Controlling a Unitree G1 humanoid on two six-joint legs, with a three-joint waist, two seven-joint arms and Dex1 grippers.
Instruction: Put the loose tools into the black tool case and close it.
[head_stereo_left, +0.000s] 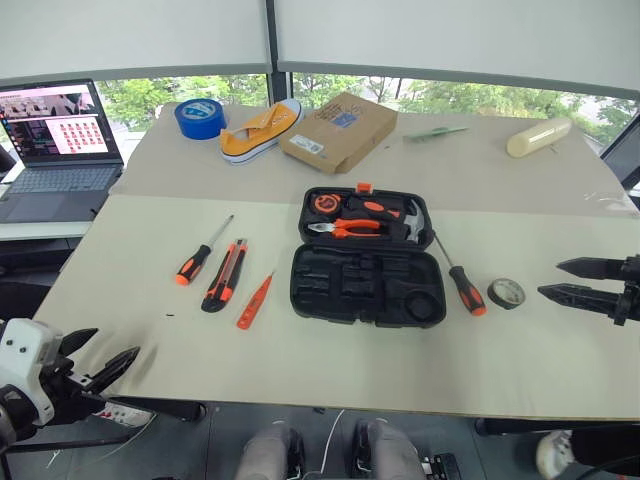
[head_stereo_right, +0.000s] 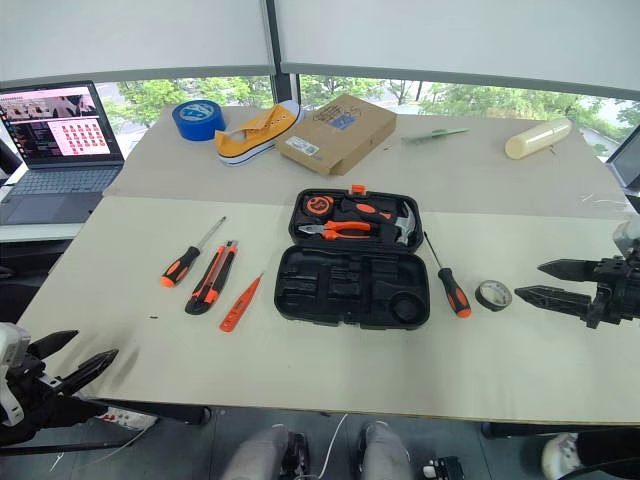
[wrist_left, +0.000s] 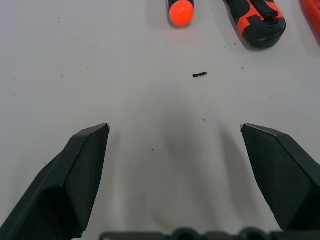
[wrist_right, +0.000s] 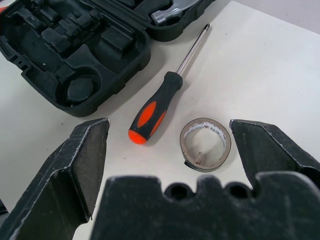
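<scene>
The black tool case (head_stereo_left: 365, 285) lies open mid-table, its far half holding pliers, a hammer and a tape measure, its near half showing bare slots (wrist_right: 75, 55). Left of it lie a screwdriver (head_stereo_left: 203, 251), the utility knife (head_stereo_left: 225, 274) and the thin orange tester (head_stereo_left: 255, 300). To the case's right rest a second screwdriver (head_stereo_left: 457, 275) and the small black tape roll (head_stereo_left: 506, 293). My right gripper (head_stereo_left: 551, 279) hovers open just right of the tape roll (wrist_right: 205, 144). At the table's front-left edge my left gripper (head_stereo_left: 112, 345) is open, short of the knife (wrist_left: 257, 20).
At the back stand a blue tape roll (head_stereo_left: 199, 118), a yellow shoe (head_stereo_left: 262, 130), a brown cardboard box (head_stereo_left: 338, 131), a green strip (head_stereo_left: 435, 132) and a cream roll (head_stereo_left: 538, 137). A laptop (head_stereo_left: 55, 150) sits on a side desk at far left.
</scene>
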